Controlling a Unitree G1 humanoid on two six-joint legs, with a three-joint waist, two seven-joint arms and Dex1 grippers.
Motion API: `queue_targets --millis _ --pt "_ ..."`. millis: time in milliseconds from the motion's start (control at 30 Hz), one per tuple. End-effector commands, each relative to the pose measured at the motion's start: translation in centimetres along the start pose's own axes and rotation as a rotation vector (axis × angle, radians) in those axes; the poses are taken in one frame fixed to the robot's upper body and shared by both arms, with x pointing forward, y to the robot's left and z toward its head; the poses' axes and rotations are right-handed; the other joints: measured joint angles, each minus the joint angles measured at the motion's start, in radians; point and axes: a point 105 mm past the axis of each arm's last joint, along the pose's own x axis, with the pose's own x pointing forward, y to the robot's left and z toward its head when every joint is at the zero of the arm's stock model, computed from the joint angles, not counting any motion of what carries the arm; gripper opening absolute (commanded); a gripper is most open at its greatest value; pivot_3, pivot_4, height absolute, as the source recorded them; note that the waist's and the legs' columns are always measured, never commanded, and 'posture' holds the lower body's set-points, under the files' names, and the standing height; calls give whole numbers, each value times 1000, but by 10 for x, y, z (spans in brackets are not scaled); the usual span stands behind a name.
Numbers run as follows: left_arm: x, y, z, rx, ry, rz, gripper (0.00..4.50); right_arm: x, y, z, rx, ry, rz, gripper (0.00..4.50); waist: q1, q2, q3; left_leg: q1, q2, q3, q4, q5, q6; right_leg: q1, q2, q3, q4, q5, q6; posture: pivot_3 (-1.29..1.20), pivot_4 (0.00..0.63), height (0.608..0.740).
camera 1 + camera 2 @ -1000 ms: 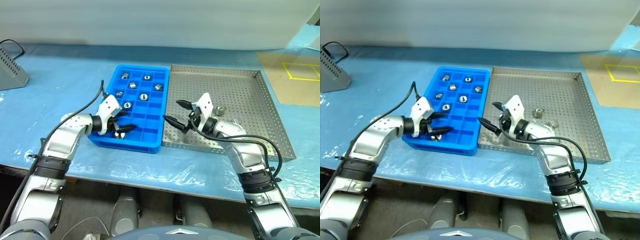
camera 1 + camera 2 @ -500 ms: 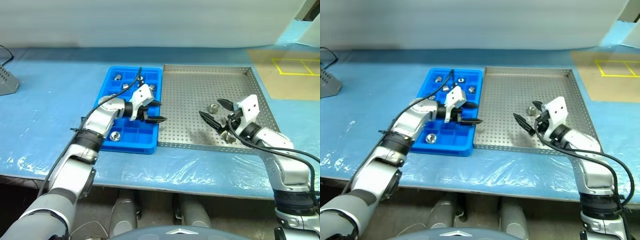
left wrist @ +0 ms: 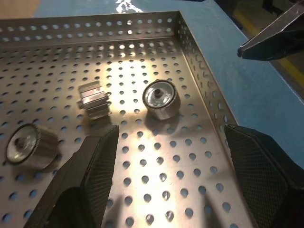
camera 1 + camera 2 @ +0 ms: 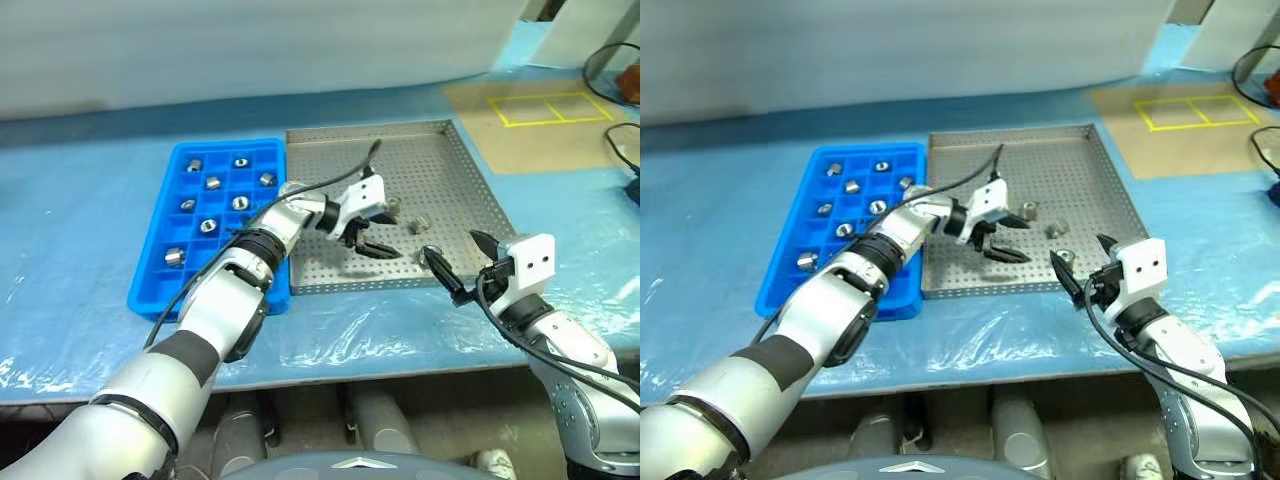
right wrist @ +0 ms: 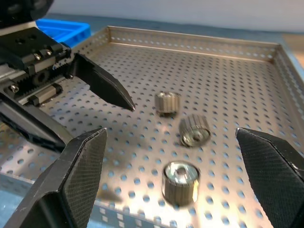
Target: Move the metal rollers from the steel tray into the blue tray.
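The steel tray (image 4: pixel 430 165) holds three metal rollers (image 4: pixel 393 207) (image 4: pixel 420 226) (image 4: pixel 432 258) near its front right. The blue tray (image 4: pixel 225 146) lies against its left side with several rollers (image 4: pixel 213 182) in its compartments. My left gripper (image 4: pixel 388 234) reaches across over the steel tray, open and empty, just left of the rollers. In the left wrist view the rollers (image 3: pixel 160 98) lie ahead of its fingers (image 3: pixel 90 166). My right gripper (image 4: pixel 452 246) hovers open and empty at the tray's front right corner, with the nearest roller (image 5: pixel 181 176) below and beyond its fingertips (image 5: pixel 71 175).
Blue plastic sheeting (image 4: pixel 80 200) covers the table. A brown board with yellow tape (image 4: pixel 530 105) lies at the back right, and cables (image 4: pixel 615 60) run at the far right. The left arm's black cable (image 4: pixel 330 185) trails over the steel tray.
The camera has swung right. My left gripper moved from over the blue tray to over the steel tray beside the rollers. My right gripper drew back to the tray's front right corner.
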Motion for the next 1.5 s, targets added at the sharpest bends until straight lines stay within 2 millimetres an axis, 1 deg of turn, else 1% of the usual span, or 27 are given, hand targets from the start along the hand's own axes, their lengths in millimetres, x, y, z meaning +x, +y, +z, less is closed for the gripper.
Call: queue_targets --millis 33,200,267,367,467,567,633,700,800,833,867,967,1100,1133,1300,1500 --pt "4 1 4 93 44 -12 3737 -14 -6 14 -36 -40 -60 4500 -33 0 0 0 -1 0 1 -1 1 0 -1 0 0 -1 1 -864 150 740" --pt "13 -4 -6 99 79 -2 3737 -27 -13 14 -45 -24 -114 4500 -103 0 0 -1 -4 -3 2 -4 1 5 -3 -4 -7 0 8 -898 150 740" --pt "18 -3 -9 104 91 25 3737 -29 -13 15 -46 -26 -120 4500 -133 0 0 -1 -4 -4 1 -5 3 9 -3 -6 -16 3 14 -902 150 740" --pt "24 -2 -12 105 112 61 3737 -30 -12 14 -53 -14 -119 4500 -169 0 0 -2 -10 -5 2 -8 7 10 -9 -6 -18 4 15 -909 150 740" --pt "27 4 -2 91 72 106 3737 -32 -11 13 -54 -3 -120 4500 -198 1 0 -4 -15 -5 3 -11 12 11 -14 -7 -21 4 19 -912 150 740" --pt "25 12 9 41 16 150 3737 -34 -9 11 -52 9 -118 4500 -221 1 0 -8 -18 -6 4 -13 16 11 -17 -7 -25 6 21 -913 150 740" --pt "22 19 12 -2 -6 202 3737 -34 -8 9 -50 16 -116 4500 -235 1 0 -10 -20 -6 5 -15 19 11 -19 -8 -27 9 18 -911 150 740" --pt "20 22 11 -33 -16 227 3737 -35 -7 9 -48 18 -114 4500 -251 1 0 -11 -22 -6 6 -16 20 11 -22 -9 -28 10 18 -907 150 740" --pt "16 22 5 -29 2 225 3737 -34 -5 9 -47 25 -104 4500 -263 1 0 -11 -26 -7 6 -18 23 12 -26 -10 -29 9 20 -899 150 740" --pt "14 21 3 -21 14 218 3737 -33 -4 8 -50 31 -99 4500 -267 1 0 -11 -28 -7 6 -18 24 13 -29 -11 -29 9 23 -897 150 740" --pt "11 22 -3 -11 42 231 3737 -33 -3 8 -46 31 -95 4500 -274 1 0 -11 -30 -7 6 -18 24 13 -30 -11 -29 10 25 -892 150 740" --pt "3 23 -21 22 120 252 3737 -31 -3 8 -44 34 -91 4500 -286 1 0 -12 -31 -9 9 -20 28 17 -32 -13 -30 9 26 -888 150 740" --pt "-3 25 -36 -22 158 303 3737 -29 -2 7 -43 37 -80 4500 -290 0 0 -11 -31 -16 16 -22 30 25 -32 -18 -31 8 29 -879 150 740" --pt "-3 24 -38 -17 165 305 3737 -29 -3 7 -43 38 -81 4500 -291 0 0 -11 -31 -18 18 -22 30 26 -32 -19 -31 5 33 -876 150 740" --pt "-1 23 -38 -16 161 303 3737 -28 -4 6 -46 45 -74 4500 -305 0 0 -11 -34 -23 21 -22 30 30 -37 -26 -32 4 34 -867 150 740" --pt "-13 34 -35 -94 113 375 3737 -28 -3 6 -44 48 -71 4500 -320 0 0 -12 -43 -27 21 -23 30 28 -50 -32 -32 1 40 -867 150 740"
